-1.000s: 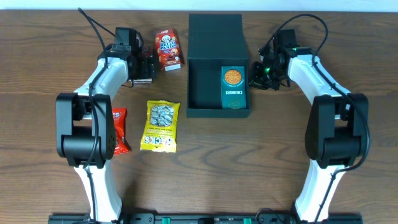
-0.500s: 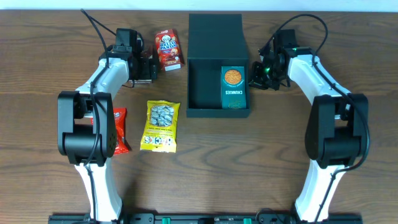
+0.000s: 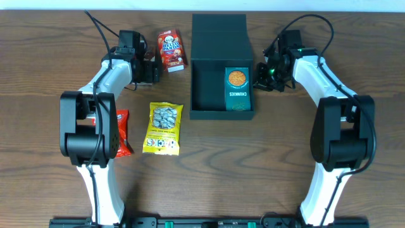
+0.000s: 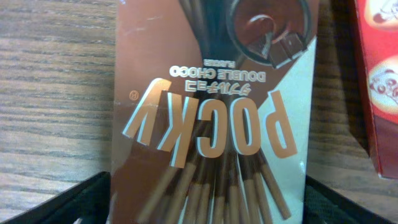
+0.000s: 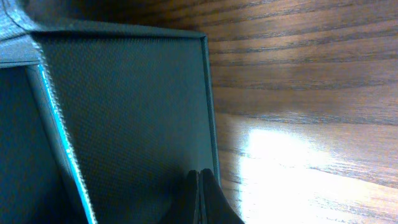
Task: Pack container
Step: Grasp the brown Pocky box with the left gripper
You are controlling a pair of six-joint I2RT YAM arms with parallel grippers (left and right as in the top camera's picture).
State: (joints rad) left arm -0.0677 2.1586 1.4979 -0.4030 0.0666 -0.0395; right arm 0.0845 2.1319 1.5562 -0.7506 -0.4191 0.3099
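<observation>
The container (image 3: 204, 82) is a dark box in the middle, its flap lid (image 3: 218, 31) open to the back. A teal snack carton (image 3: 238, 89) lies inside at the right. My left gripper (image 3: 150, 70) is left of the container, and its fingers close on both sides of a brown Pocky box (image 4: 211, 112). The left wrist view shows the gripper (image 4: 205, 208) at the bottom edge. The Pocky box is hidden under it in the overhead view. My right gripper (image 3: 259, 77) is shut and empty, its tips (image 5: 200, 186) against the container's outer right wall (image 5: 130, 118).
A red snack box (image 3: 171, 50) stands just right of my left gripper and shows in the left wrist view (image 4: 382, 74). A yellow packet (image 3: 163, 128) and a red packet (image 3: 120, 133) lie at the front left on the wooden table (image 3: 278, 158).
The left arm has lowered slightly. The right arm and the container have not moved.
</observation>
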